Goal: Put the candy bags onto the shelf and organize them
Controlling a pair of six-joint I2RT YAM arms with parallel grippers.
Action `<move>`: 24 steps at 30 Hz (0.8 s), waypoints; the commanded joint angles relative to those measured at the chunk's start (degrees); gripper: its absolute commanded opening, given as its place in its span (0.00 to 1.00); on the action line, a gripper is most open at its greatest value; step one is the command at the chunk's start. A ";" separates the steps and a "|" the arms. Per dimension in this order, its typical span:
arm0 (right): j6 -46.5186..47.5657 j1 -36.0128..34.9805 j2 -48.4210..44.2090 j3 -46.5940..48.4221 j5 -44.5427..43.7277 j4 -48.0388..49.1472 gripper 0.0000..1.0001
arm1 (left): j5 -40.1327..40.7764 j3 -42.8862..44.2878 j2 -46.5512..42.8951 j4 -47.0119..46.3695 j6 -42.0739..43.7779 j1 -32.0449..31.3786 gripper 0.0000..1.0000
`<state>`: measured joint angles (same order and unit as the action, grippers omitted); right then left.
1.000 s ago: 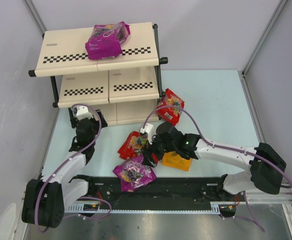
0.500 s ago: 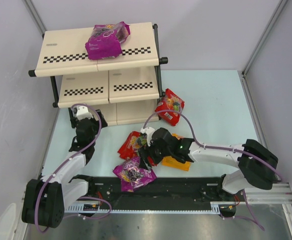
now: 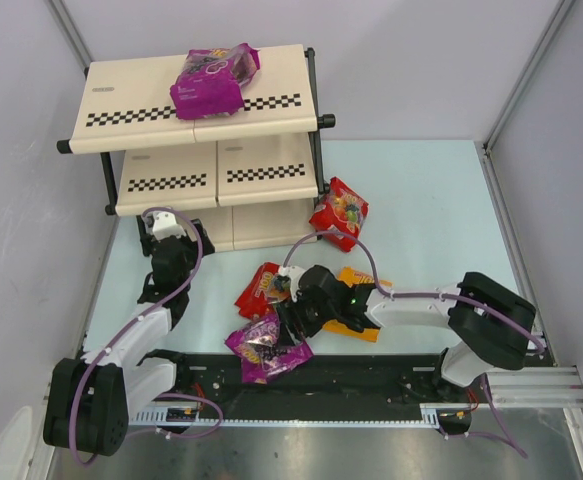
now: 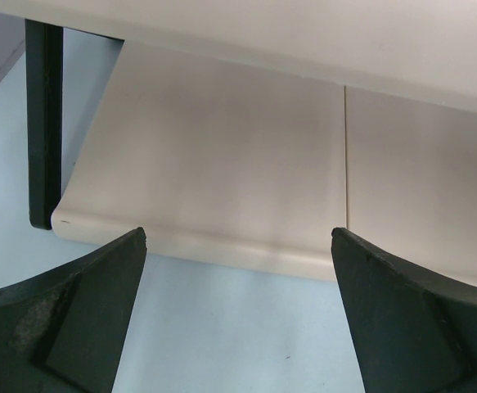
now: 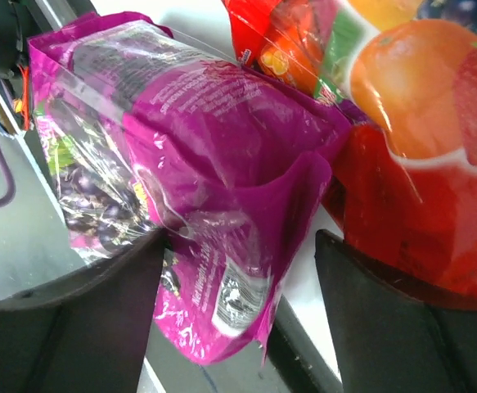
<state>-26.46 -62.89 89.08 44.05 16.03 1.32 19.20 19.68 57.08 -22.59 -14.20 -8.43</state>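
Risk: right gripper (image 5: 240, 246), open astride the purple bag (image 5: 181, 123), may pinch the adjoining red bag (image 5: 402, 188) too; left gripper (image 4: 238, 237) open.

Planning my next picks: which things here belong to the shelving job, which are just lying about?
Job: shelf; shelved purple bag; near purple bag; red bag beside the shelf; middle red bag; orange bag.
Lying about: black rail; white object, near-left corner.

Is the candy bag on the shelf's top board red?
No, the bag lying on the top board is magenta-purple, not red.
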 commanded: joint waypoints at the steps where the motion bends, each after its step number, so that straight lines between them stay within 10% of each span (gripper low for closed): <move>1: -0.44 0.05 1.98 -0.02 2.16 2.71 0.54 | -0.22 1.32 -0.30 -1.67 -1.10 0.52 1.00; 5: 0.26 0.32 -2.83 0.07 3.14 2.20 0.00 | -0.13 1.24 -0.39 -1.58 -1.18 0.52 1.00; 18: 4.48 0.14 -39.92 7.80 -39.30 -23.29 0.00 | -0.13 1.15 -0.39 -1.58 -1.18 0.52 1.00; 24: 7.82 -2.84 -33.55 9.82 -59.34 -26.19 0.00 | -0.13 1.32 -0.21 -1.49 -1.18 0.52 1.00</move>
<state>-21.71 -63.29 49.84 50.02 -25.85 -24.08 19.20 19.68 57.08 -22.59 -14.59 -8.40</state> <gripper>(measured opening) 0.020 0.996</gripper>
